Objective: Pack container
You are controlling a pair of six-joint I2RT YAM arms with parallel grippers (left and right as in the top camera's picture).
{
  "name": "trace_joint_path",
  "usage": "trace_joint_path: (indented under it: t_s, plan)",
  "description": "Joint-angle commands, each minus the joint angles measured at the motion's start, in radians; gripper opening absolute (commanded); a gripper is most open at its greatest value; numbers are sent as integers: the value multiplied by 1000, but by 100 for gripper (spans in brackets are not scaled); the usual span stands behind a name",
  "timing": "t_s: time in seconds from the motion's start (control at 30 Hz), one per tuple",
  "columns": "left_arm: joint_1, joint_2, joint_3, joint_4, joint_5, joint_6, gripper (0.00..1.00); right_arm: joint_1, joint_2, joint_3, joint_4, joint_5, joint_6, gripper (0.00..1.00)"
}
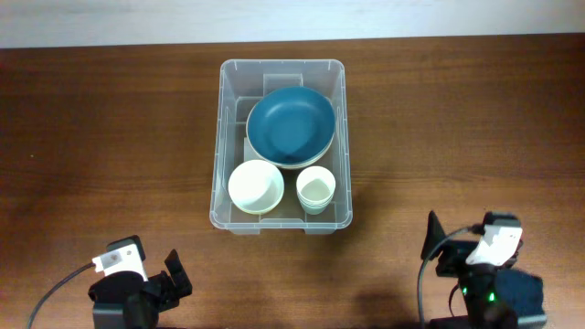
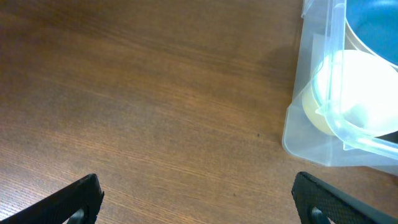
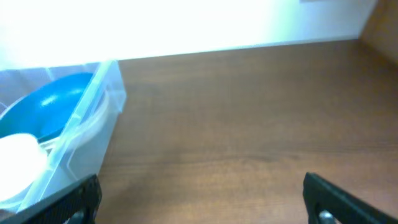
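The clear plastic container (image 1: pixel 223 137) stands at the table's middle. In it lie a blue bowl (image 1: pixel 290 125) at the back, a cream bowl (image 1: pixel 255 185) front left and a pale cup (image 1: pixel 315 189) front right. My left gripper (image 1: pixel 174 274) is open and empty near the front left edge; its wrist view (image 2: pixel 199 202) shows the container's corner (image 2: pixel 311 134) to the right. My right gripper (image 1: pixel 437 239) is open and empty at the front right; its wrist view (image 3: pixel 202 202) shows the container (image 3: pixel 93 118) with the blue bowl (image 3: pixel 46 106) to the left.
The brown wooden table (image 1: pixel 110 137) spreads to both sides of the container. A pale wall strip runs along the table's back edge (image 1: pixel 292 18).
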Motion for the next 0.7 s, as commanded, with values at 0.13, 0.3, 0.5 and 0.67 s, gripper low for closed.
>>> trace_joint_path:
  t_s: [0.13, 0.3, 0.5, 0.67]
  plan:
    - [-1, -4, -8, 0, 0, 11, 99, -37, -124, -248, 380, -63, -127, 99]
    - [-1, -4, -8, 0, 0, 11, 99, -88, -126, -478, 836, -65, -127, 99]
    - [-1, -4, -8, 0, 0, 11, 99, -94, -126, -492, 639, -87, -119, 99]
    - [-1, -4, -8, 0, 0, 11, 99, -93, -122, -492, 606, -87, -119, 99]
